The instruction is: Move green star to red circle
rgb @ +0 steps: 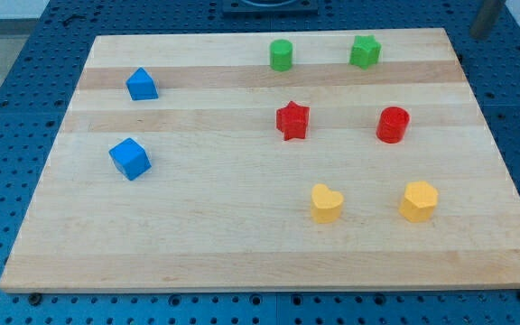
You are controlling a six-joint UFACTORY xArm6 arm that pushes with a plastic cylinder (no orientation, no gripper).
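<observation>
The green star (365, 51) sits near the board's top edge, right of centre. The red circle (393, 124) stands below it and slightly to the right, about a block's width of bare wood between them. A grey rod enters at the view's top right corner; my tip (477, 35) is just beyond the board's top right corner, to the right of and above the green star, touching no block.
A green cylinder (281, 54) is left of the star. A red star (292, 120) is left of the red circle. A yellow heart (326, 203) and yellow hexagon (418, 200) lie lower down. Two blue blocks (141, 84) (130, 158) are at the left. The wooden board (197, 235) lies on a blue pegboard.
</observation>
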